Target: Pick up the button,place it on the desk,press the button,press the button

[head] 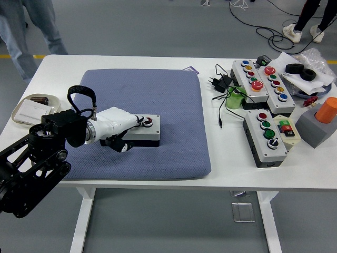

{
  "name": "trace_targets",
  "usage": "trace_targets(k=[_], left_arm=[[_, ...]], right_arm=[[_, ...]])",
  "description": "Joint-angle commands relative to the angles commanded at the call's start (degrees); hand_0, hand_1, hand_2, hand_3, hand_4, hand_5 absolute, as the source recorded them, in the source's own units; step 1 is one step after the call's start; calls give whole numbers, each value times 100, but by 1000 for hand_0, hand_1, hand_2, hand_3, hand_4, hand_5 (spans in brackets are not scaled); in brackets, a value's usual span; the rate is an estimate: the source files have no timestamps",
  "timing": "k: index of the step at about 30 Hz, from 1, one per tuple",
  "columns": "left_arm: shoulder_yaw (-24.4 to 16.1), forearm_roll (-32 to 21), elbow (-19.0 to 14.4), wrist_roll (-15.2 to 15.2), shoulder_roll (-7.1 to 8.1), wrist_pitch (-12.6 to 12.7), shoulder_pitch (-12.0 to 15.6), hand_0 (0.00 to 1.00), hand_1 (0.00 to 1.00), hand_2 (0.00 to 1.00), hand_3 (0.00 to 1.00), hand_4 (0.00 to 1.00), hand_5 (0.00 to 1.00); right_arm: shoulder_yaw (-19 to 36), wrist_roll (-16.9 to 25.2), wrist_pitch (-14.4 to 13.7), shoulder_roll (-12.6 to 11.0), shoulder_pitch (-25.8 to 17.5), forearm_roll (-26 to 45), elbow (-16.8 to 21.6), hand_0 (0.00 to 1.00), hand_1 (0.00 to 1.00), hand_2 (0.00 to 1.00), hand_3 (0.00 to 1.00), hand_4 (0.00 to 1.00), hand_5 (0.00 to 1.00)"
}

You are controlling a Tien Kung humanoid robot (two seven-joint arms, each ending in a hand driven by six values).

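Centrally, white glossy left hand (120,124) laid flat over rectangular grey button box (138,131), fingers pressed together covering its round buttons, red button (148,122) exposed, quilted blue-grey pad (168,100) beneath.

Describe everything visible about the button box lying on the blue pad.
The button box is a long box, pale grey on top with a black base, apparently plastic. It lies flat on the blue pad, near its middle. One red button shows at its right end; the left hand lies over its left part and hides the other buttons.
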Motion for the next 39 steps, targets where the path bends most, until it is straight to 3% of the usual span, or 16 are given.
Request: trace_targets(k=[3,6,7,12,13,18,19,21,24,25,30,31,32,37,39], left_arm=[[-8,0,-14,-2,6,-12,6,104,113,118,883,618,128],[-90,0,-59,-21,0,140,23,104,113,118,883,618,128],[-120,0,-80,-22,1,214,29,101,124,130,900,648,223],[-389,0,-285,303,-8,1060,78,101,124,130,900,648,223],[-491,0,-338,467,-12,1287,96,93,113,142,924,901,894],[-910,0,-566,1027,0,2121,183,93,113,142,924,901,894],[-1007,0,-616,1143,6,2325,203,182,298,335,989,855,998],[-1181,0,-646,1336,2,2760,238,182,298,335,989,855,998],[-1416,-513,-557,1388,-18,3485,286,182,298,335,989,855,998],[-1444,-693,-544,1380,-20,3719,293,695,798,891,998,813,998],[-1539,-1813,-163,1000,-43,4813,404,695,798,891,998,813,998],[-1550,-2037,-110,935,-50,5003,416,784,876,961,982,769,998],[-1554,-2297,-90,911,-53,5125,421,784,876,961,982,769,998],[-1628,-3489,339,658,-133,5236,516,802,889,964,955,747,998],[-1592,-3973,570,233,-168,5296,580,802,889,964,955,747,998]], right_arm=[[13,-5,-2,1,0,-15,0,629,490,544,581,274,23],[18,-8,0,1,-1,-30,0,629,490,544,581,274,23],[22,-9,0,1,-1,-36,0,629,490,544,581,273,23],[31,-12,-2,3,-4,-45,0,629,490,544,581,273,23],[36,-15,-4,6,-2,-48,0,629,490,544,581,274,24],[33,-13,-7,9,-8,-23,0,629,490,544,581,274,24],[43,-16,-7,10,-8,-35,0,630,490,544,581,274,21],[58,-20,-5,12,-11,-54,0,630,490,544,581,274,21],[70,-27,2,13,-17,-83,0,630,490,544,581,274,21],[71,-28,3,13,-17,-88,0,629,489,545,581,274,24],[76,-36,0,19,-27,-89,0,629,489,545,581,274,24],[77,-37,-1,20,-29,-88,0,628,490,544,581,273,22],[77,-38,-1,21,-29,-88,0,628,490,544,581,273,22],[79,-42,-1,22,-27,-97,0,629,489,545,581,273,22],[77,-44,-3,26,-26,-91,0,629,489,545,581,273,22]])
